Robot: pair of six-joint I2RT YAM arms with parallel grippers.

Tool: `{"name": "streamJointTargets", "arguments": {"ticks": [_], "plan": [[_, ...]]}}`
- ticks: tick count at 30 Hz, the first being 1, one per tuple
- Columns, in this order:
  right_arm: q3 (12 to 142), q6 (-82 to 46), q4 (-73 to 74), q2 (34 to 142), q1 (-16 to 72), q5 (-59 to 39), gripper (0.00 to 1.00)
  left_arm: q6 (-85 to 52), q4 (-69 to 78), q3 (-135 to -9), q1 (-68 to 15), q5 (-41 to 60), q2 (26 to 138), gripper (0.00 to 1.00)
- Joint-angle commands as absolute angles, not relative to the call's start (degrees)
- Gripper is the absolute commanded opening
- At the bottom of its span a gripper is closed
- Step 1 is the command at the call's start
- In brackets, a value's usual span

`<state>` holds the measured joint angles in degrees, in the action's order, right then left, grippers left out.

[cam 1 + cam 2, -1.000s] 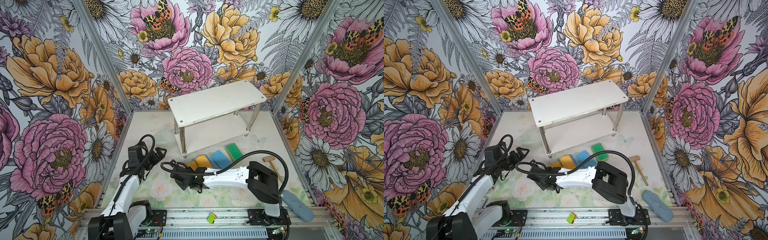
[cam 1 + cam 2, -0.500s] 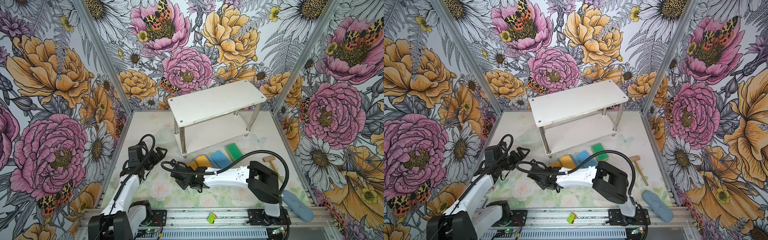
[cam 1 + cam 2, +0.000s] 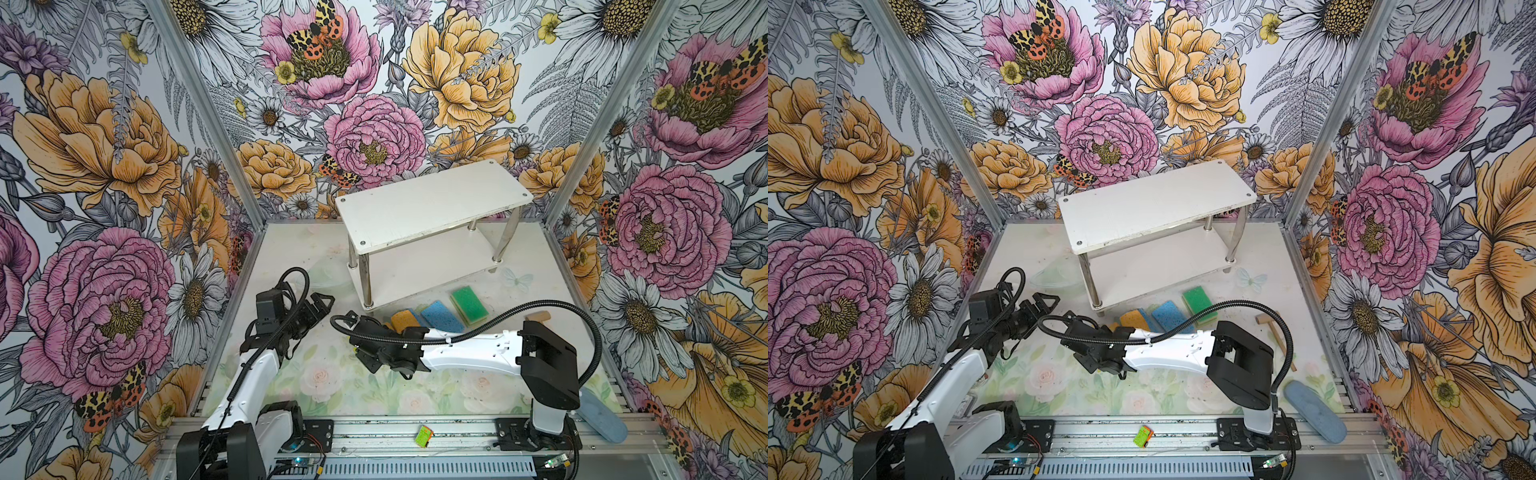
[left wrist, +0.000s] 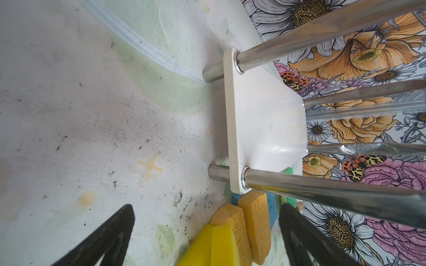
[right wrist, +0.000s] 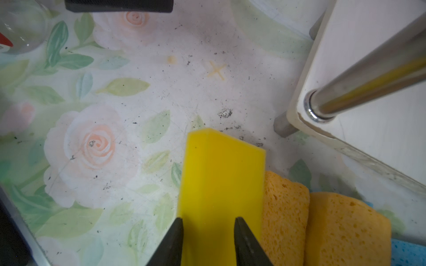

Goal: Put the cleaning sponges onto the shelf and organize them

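Right tool [image 5: 208, 224] clenched on yellow sponge [image 5: 221, 165], orange sponges [image 5: 285, 207] just beside. Left tool [image 4: 206, 208] released, empty, shelf [image 4: 260, 119] ahead.

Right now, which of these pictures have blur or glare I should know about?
Left wrist view: the shelf has glare on its lower board, and its nearest chrome leg is out of focus. Right wrist view: the yellow sponge is slightly soft, the leg blurred. Both top views: sharp, evenly lit.
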<state>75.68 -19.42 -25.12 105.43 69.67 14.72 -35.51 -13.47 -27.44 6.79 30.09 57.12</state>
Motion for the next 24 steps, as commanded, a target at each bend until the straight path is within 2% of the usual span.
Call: {"name": "streamJointTargets", "arguments": {"ticks": [1,10,17,24], "plan": [[74.9,-18.6,-25.5,102.5,68.7,12.1,0.39,-36.0,-11.7,-28.0,7.2,31.4,57.3,0.99],[75.6,-19.3,-25.4,106.6,69.0,8.3,0.40,-35.8,-11.6,-27.6,7.1,31.8,57.9,0.99],[76.6,-19.9,-25.4,107.4,69.1,7.2,0.60,-35.7,-11.6,-27.7,7.1,31.6,57.8,0.99],[77.1,-20.8,-25.4,108.9,69.2,6.9,0.75,-35.5,-11.6,-27.7,7.1,31.6,58.3,0.99]]}}
